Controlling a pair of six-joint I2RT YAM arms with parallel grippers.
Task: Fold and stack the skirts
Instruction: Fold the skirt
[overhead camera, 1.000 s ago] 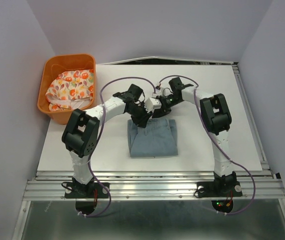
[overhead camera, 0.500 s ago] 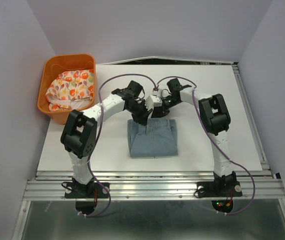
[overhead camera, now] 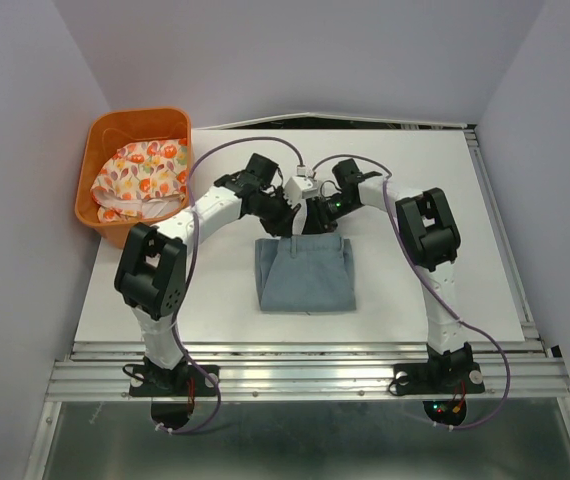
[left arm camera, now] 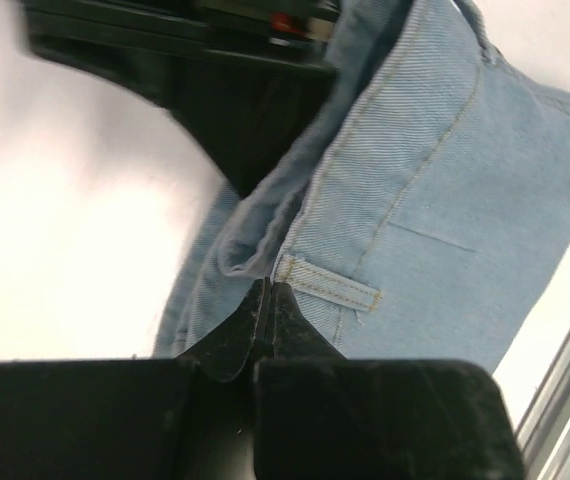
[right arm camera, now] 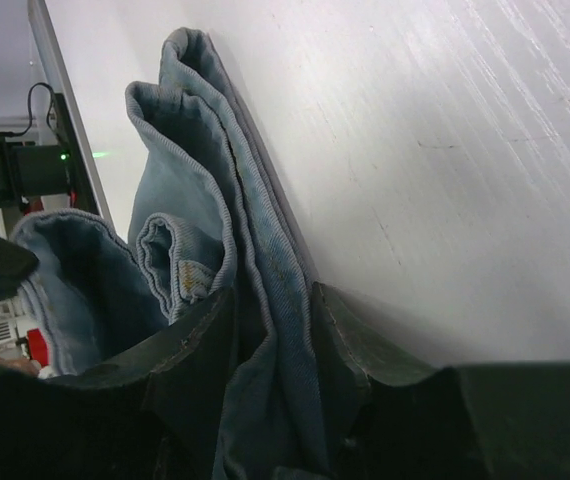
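Observation:
The light blue denim skirt point(overhead camera: 305, 275) lies folded on the white table point(overhead camera: 435, 200), in front of both grippers. My left gripper point(overhead camera: 287, 222) is at its far edge. In the left wrist view the gripper point(left arm camera: 268, 285) is shut, pinching the waistband edge by a belt loop point(left arm camera: 327, 284). My right gripper point(overhead camera: 315, 214) is beside it, and in the right wrist view it point(right arm camera: 270, 300) is shut on bunched folds of the denim skirt point(right arm camera: 190, 180). The white floral skirt point(overhead camera: 140, 178) lies crumpled in the orange basket point(overhead camera: 105, 128).
The orange basket stands at the table's far left corner. Purple cables loop over both arms near the grippers. The table's metal rail point(overhead camera: 305, 352) runs along the near edge. Walls close in the left, right and back.
The left gripper has moved slightly toward the far side of the table, staying beside the right one at the denim skirt's far edge. The skirt's far edge has been drawn slightly that way.

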